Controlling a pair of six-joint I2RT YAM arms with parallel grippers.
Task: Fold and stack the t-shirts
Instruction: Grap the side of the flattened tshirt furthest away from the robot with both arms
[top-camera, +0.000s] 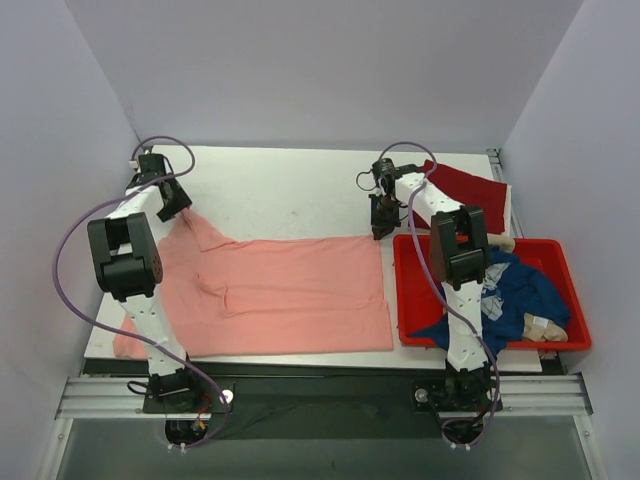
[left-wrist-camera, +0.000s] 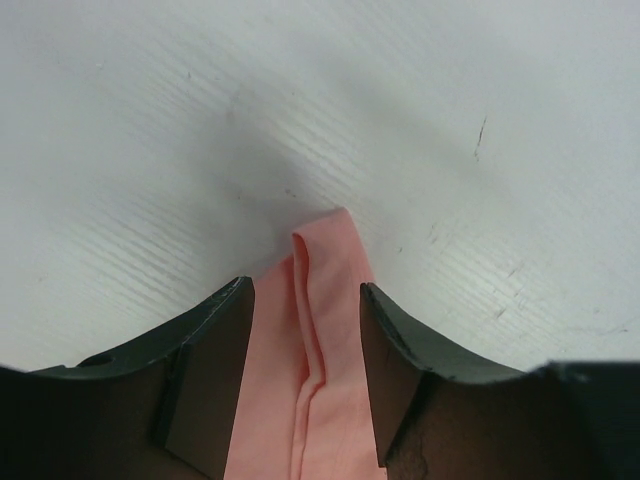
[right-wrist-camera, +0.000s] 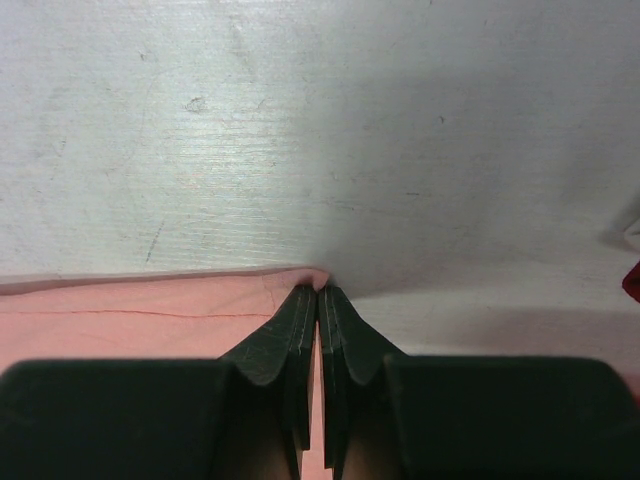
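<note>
the salmon-pink shirt (top-camera: 280, 295) is lying spread out flat across the left and middle of the table (top-camera: 290, 185), long side running left to right, with each arm at one of its far corners.

the left gripper (top-camera: 180, 207) is at the far-left corner, where the cloth narrows to a point. in the left wrist view its fingers (left-wrist-camera: 210, 370) are partway apart and a folded strip of the pink cloth runs up between them, filling the gap and poking out past the tips onto the bare table. honestly can't tell if they're actually squeezing it or just sitting either side of it.

the right gripper (top-camera: 381, 228) is at the far-right corner, just beside the red tub (top-camera: 402, 300). the right wrist view shows its fingers (right-wrist-camera: 285, 340) pressed right together. the shirt's edge comes up to meet the tips, and there's a thin sliver of pink in the slit between them, so it looks pinched on the hem.

the dark red shirt (top-camera: 470, 187) is lying at the far right of the table behind the tub. the navy blue shirt (top-camera: 525, 290) is crumpled inside the tub with some pale cloth (top-camera: 545, 325), partly hidden by the right arm.
</note>
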